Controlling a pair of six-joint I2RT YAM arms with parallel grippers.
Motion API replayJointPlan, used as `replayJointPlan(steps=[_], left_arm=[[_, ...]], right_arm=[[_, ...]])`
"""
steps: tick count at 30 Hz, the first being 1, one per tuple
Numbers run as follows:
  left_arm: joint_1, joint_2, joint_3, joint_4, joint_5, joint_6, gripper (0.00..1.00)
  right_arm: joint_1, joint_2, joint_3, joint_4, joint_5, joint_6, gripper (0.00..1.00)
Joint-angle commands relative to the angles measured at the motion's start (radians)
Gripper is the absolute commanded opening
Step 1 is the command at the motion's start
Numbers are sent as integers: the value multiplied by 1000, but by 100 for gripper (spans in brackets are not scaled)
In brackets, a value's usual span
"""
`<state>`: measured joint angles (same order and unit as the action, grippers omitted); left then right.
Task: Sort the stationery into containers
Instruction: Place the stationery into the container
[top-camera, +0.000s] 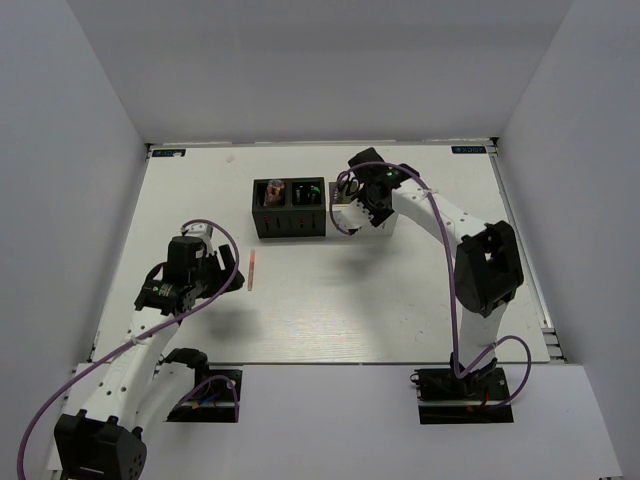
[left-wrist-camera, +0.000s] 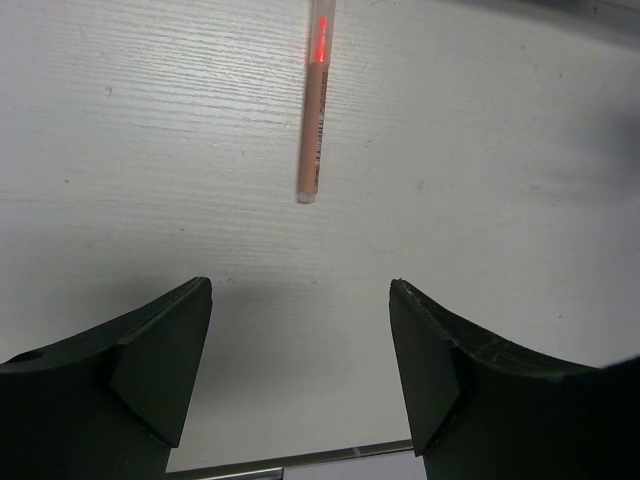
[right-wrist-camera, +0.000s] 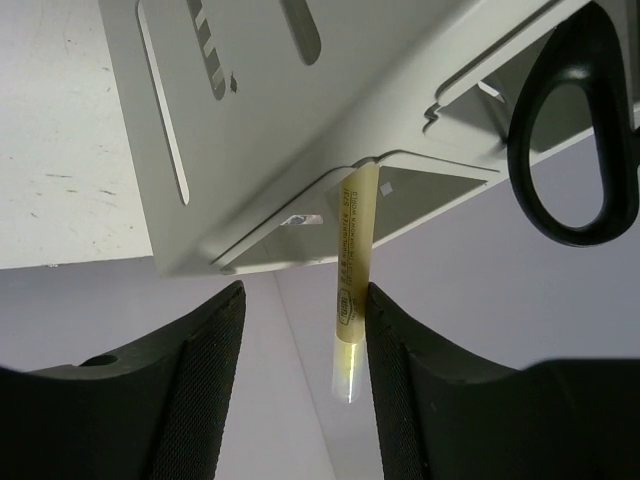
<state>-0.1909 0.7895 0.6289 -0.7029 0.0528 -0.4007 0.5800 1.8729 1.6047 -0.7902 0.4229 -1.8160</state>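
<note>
Your left gripper (left-wrist-camera: 300, 295) is hovering with jaws spread wide, so it can drop around the pink stick (left-wrist-camera: 315, 110) lying on the table (left-wrist-camera: 520, 160) at 12 o'clock. Your right gripper (right-wrist-camera: 305, 300) is holding its jaws apart over the white cup (right-wrist-camera: 290, 120), letting the yellowish stick (right-wrist-camera: 352, 270) stand inside.

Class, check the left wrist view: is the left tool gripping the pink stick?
No: the pink stick lies on the table beyond the left tool, which is open and empty.
</note>
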Motion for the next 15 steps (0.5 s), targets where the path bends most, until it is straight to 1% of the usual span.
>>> replayJointPlan(steps=[1, 6, 10, 13, 14, 15], left_arm=[[4, -6, -1, 11, 4, 8, 82], [4, -4, -3, 11, 2, 7, 82], [4, -6, -1, 10, 4, 7, 82], [4, -7, -5, 11, 2, 7, 82], [4, -6, -5, 11, -2, 7, 82], [2, -4, -3, 11, 2, 7, 82]], right_arm=[[7, -26, -6, 0, -3, -3, 55], [7, -37, -9, 8, 2, -8, 56], [11, -40, -8, 0, -1, -8, 49], [11, -43, -3, 2, -1, 0, 29], [15, -43, -6, 5, -1, 0, 19], [11, -46, -6, 8, -4, 1, 14]])
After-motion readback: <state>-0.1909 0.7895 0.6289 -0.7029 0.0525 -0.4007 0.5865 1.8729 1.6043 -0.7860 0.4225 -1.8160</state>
